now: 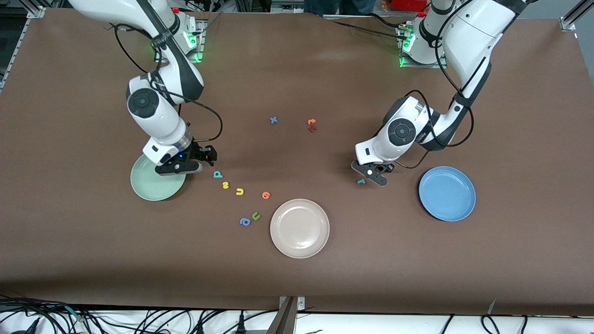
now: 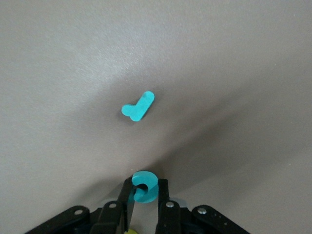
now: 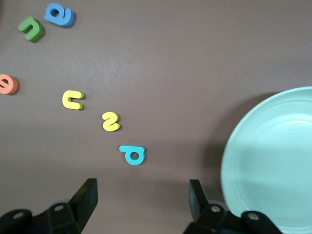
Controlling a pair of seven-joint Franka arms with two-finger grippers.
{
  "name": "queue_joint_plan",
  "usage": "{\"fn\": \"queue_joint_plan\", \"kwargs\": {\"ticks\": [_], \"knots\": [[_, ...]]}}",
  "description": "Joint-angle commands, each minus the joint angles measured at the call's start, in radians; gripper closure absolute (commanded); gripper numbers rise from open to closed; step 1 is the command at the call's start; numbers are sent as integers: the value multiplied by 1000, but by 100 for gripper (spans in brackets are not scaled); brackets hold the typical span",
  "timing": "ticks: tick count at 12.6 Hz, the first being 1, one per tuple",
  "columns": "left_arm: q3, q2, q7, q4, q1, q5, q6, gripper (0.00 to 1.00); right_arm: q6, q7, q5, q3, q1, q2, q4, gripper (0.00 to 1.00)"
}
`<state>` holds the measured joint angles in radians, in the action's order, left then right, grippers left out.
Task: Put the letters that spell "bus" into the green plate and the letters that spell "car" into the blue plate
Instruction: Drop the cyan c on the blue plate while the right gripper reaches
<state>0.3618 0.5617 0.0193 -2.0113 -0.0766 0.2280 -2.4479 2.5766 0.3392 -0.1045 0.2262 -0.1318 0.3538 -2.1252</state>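
Brown cloth covers the big table [image 1: 297, 278]. On it sit the green plate [image 1: 155, 185] at the right arm's end and the blue plate [image 1: 447, 193] at the left arm's end, both round with raised rims. The right gripper [image 3: 141, 195] hangs over the green plate's edge, fingers wide apart, holding nothing. The left gripper [image 2: 145, 195] is pinched tight on the teal c [image 2: 144, 186], which only its wrist view shows. The teal r [image 2: 138, 107] lies nearby. The teal b [image 3: 132, 154], yellow s [image 3: 110, 121] and yellow u [image 3: 73, 100] lie in a row beside the green plate.
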Motion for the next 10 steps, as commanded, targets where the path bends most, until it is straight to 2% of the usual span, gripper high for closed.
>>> {"fn": "queue_joint_plan", "kwargs": {"ticks": [1,3,6,8,9,10], "knots": [[2,-107,1,22,35,34,148,100,91,79,-12,5,-20,83,16,16],[-1,-135,-102,65,101,34,246,100,99,109,-12,4,-43,128,48,16],[-3,-126,-321,109,246,39,256,100,99,106,-15,2,-45,160,65,19],[-3,-105,-354,135,299,135,250,100,99,104,-18,-4,-45,165,65,19],[-3,-85,-351,140,308,177,248,95,99,103,-24,-20,-45,171,67,19],[-3,-68,-346,140,310,185,247,63,99,100,-26,-24,-46,172,65,20]]}}
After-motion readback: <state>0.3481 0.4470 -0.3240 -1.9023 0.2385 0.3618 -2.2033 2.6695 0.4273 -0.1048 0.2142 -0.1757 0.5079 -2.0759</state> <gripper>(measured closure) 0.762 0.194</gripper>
